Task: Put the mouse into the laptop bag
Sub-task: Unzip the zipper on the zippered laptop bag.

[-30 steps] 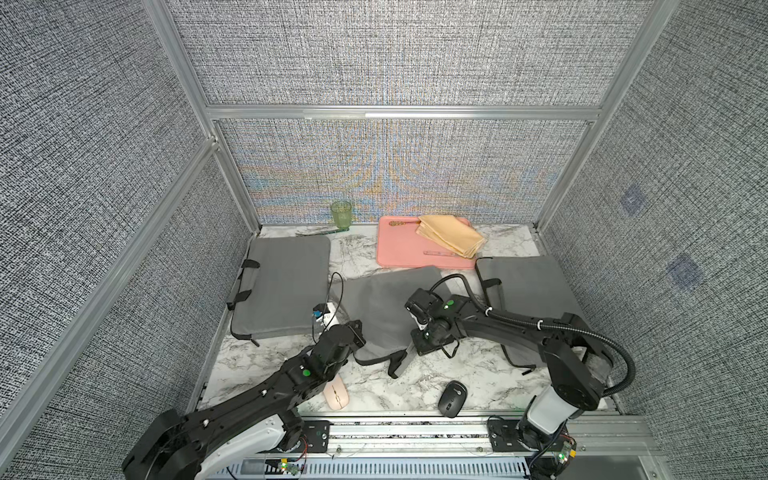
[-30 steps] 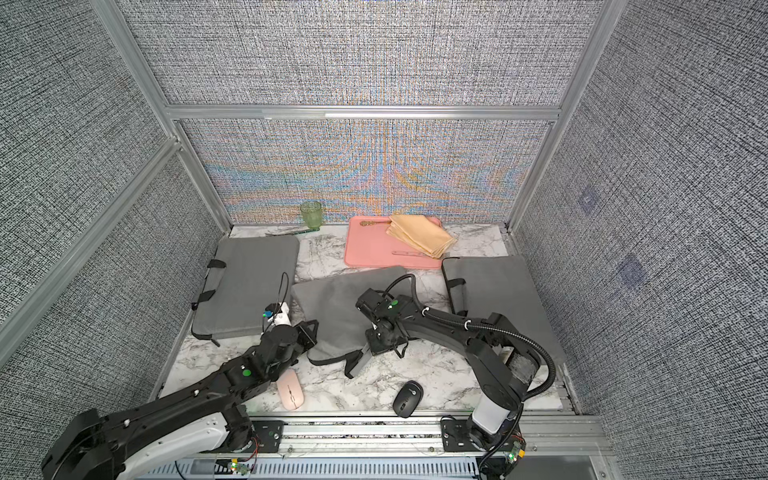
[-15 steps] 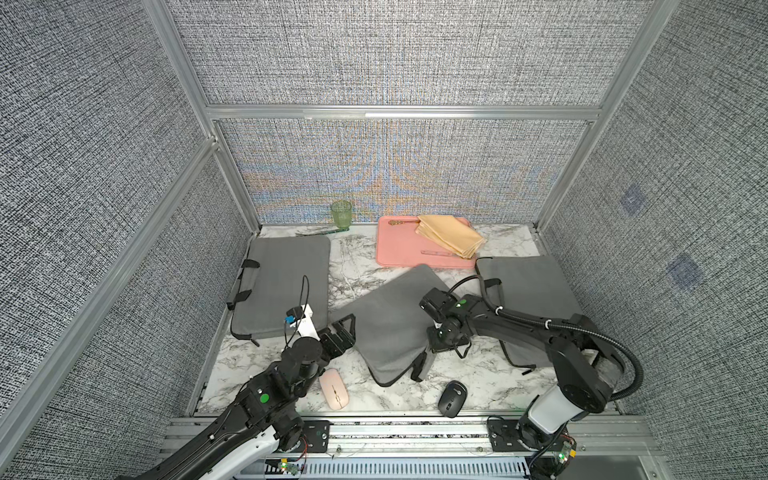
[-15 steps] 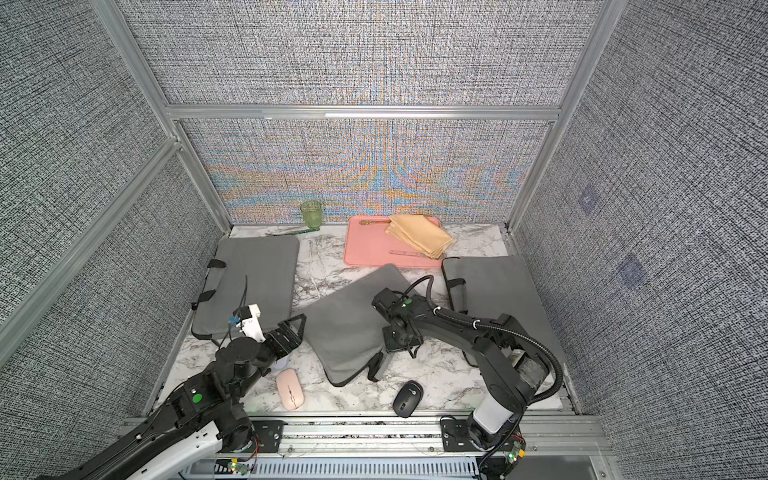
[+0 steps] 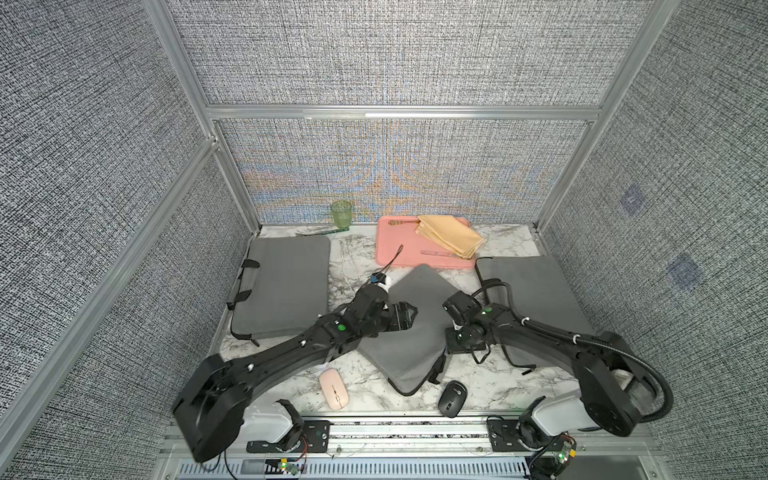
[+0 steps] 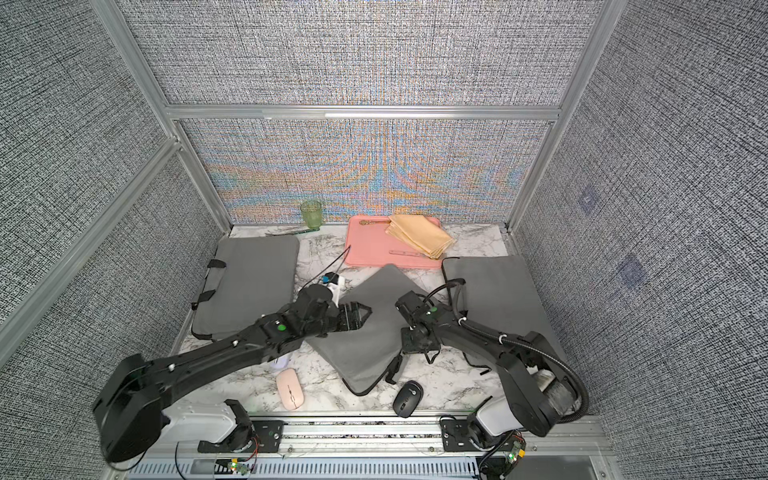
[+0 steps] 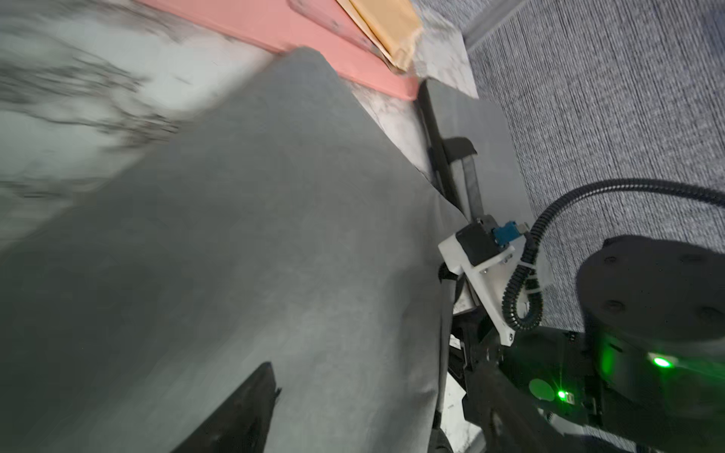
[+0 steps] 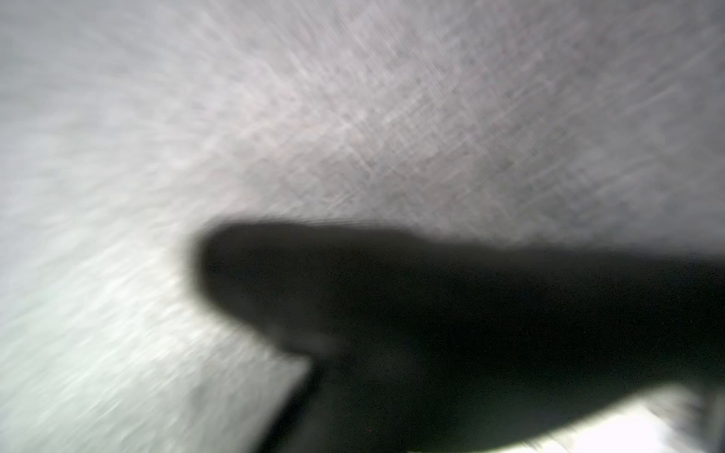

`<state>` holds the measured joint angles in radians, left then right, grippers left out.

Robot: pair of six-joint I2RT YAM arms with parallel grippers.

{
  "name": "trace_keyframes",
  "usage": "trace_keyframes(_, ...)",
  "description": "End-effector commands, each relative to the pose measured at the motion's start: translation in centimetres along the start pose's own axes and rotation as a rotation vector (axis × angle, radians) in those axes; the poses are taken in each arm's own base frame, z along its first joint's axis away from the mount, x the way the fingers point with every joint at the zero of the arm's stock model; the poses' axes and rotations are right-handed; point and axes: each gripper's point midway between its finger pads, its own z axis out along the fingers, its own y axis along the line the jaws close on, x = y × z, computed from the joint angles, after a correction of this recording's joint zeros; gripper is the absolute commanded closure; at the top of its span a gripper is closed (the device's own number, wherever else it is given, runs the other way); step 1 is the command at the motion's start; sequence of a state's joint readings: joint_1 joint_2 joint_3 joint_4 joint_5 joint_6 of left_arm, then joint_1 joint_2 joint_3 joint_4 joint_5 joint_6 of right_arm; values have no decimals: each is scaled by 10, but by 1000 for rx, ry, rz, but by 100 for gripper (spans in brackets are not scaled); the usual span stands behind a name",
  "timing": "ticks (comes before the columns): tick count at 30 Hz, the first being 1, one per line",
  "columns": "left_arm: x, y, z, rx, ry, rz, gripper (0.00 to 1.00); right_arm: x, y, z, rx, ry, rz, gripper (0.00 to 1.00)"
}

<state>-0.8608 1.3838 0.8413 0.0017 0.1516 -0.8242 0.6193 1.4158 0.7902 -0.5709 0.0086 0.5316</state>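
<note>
**Left arm back over the bag; both mice untouched**

In the last second the left tool [image 5: 404, 316] opened and pulled back from the left corner of the middle grey fabric laptop bag [image 5: 415, 345]. It now reaches over the bag's top face, jaws parted and empty. The bag has swung to a diamond lie.

Right tool [image 5: 460, 347] is closed tight at the bag's right edge; what it pinches, cannot tell.

Flat pink mouse [image 5: 333, 388] and rounded black mouse [image 5: 452, 398] lie on the marble tabletop [image 5: 361, 257] near its front edge, outside the bag.

Judgement: still readying the opening; no pickup begun.
</note>
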Motion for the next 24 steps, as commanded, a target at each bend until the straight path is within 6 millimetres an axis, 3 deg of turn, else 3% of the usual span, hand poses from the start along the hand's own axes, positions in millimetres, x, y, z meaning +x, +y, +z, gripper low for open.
trace_keyframes(1,11,-44,13,226,101,100,22,-35,37,-17,-246,-183,-32,100)
trace_keyframes(10,43,-54,19,259,222,301,22,-33,65,-35,-485,-260,-70,100)
trace_keyframes(16,60,-36,37,208,302,310,24,-39,73,-53,-565,-316,-84,100)
trace_keyframes(22,58,-24,49,134,304,307,22,-39,76,-58,-606,-332,-87,100)
trace_keyframes(24,57,-27,53,148,308,307,29,-38,76,-58,-605,-331,-87,100)
